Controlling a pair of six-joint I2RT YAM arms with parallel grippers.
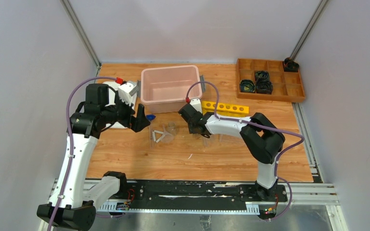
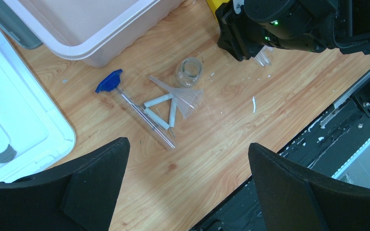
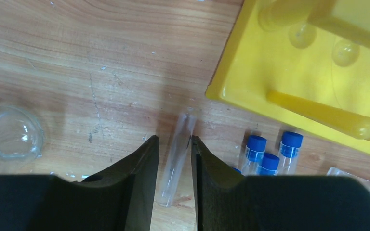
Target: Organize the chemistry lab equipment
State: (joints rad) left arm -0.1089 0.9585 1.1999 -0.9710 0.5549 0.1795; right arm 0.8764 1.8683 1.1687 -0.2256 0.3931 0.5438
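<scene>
From above, we see the left end effector (image 1: 136, 120) hanging wide open over the tabletop (image 1: 202, 159), holding nothing. The funnel (image 1: 163, 137) and the beaker (image 1: 171, 127) sit just off its right side, between it and the right end effector (image 1: 203, 134). The yellow rack (image 1: 225, 109) lies just behind the right end effector, next to a pink bin (image 1: 171, 89).

In the left wrist view, the end effector (image 2: 188, 144) has its fingers (image 2: 96, 183) spread far apart with bare wood between them. Ahead of them the funnel (image 2: 187, 100) lies on its side, touching a white triangle (image 2: 160, 108). The thin rod (image 2: 147, 120) (blue at its far end) lies just left of that triangle. The beaker (image 2: 189, 72) stands upright just beyond the funnel.

In the right wrist view, the end effector (image 3: 174, 144) is narrowed around a clear tube (image 3: 176, 163) that lies flat on the tabletop between the fingers (image 3: 144, 163). We cannot tell whether they press it. The blue-capped tubes (image 3: 257, 149) lie just right of the right finger. The yellow rack (image 3: 250, 77) is ahead and to the right, and the beaker (image 3: 9, 132) is well off to the left.
</scene>
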